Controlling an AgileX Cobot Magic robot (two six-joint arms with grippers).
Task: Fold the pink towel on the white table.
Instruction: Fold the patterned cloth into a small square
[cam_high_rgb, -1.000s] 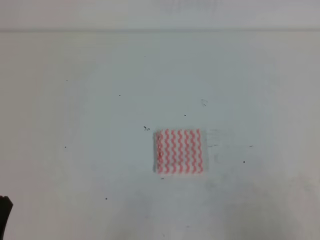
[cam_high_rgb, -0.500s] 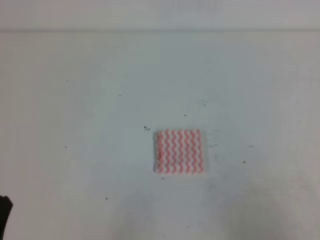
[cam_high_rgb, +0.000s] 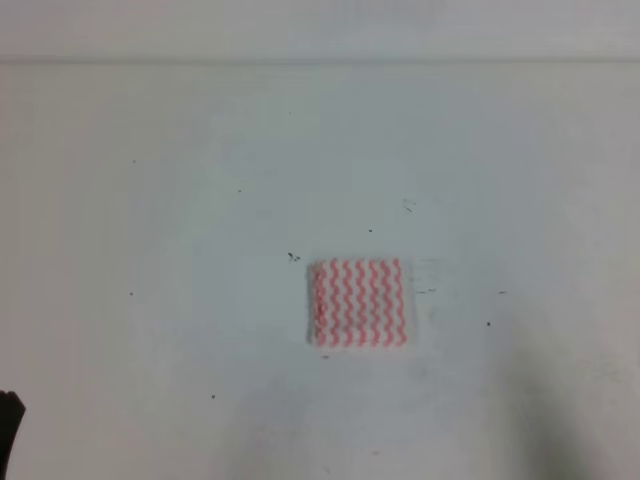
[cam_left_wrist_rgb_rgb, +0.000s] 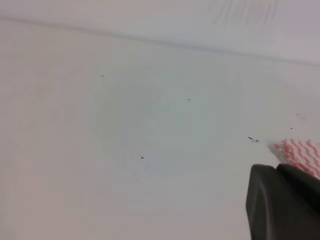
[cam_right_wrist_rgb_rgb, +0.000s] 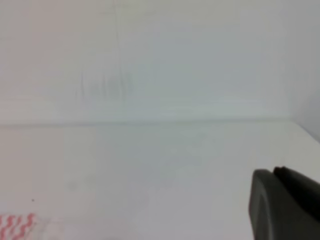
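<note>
Two pincers, and neither is anywhere near the cloth right now. The left pincer (cam_left_wrist_rgb_rgb: 282, 202) only shows as a dark block in the lower right of its wrist view, so I can't tell if it's apart or together. Same story for the right pincer (cam_right_wrist_rgb_rgb: 285, 202), a dark lump at the lower right of its own view. From the left wrist view the towel (cam_left_wrist_rgb_rgb: 300, 155) pokes out just above that dark block, at the right edge. From the right wrist view only a corner shows at the bottom left, well apart from that pincer. Overhead, the towel (cam_high_rgb: 359, 303) sits just right of centre on the counter (cam_high_rgb: 150, 230), lying flat as a compact, nearly square pad, looks already folded. Left arm seems nearer, I'd guess.
</note>
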